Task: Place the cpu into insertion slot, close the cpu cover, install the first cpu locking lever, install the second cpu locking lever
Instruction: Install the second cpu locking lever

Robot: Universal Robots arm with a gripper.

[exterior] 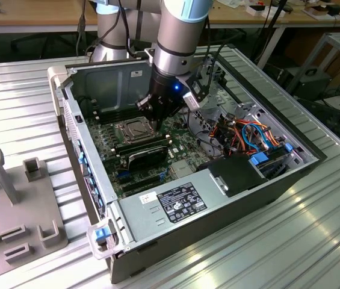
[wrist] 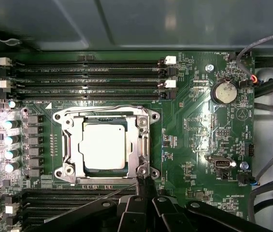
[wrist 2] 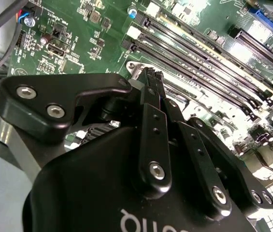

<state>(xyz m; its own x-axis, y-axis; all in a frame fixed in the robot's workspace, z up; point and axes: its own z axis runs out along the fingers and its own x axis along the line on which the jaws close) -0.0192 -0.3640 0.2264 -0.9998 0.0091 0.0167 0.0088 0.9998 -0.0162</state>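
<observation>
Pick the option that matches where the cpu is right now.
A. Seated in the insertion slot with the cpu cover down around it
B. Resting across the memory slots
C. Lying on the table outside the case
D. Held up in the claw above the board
A: in the first wrist view the cpu sits in the insertion slot, framed by the flat cpu cover, with the claw at the socket's corner.
</observation>
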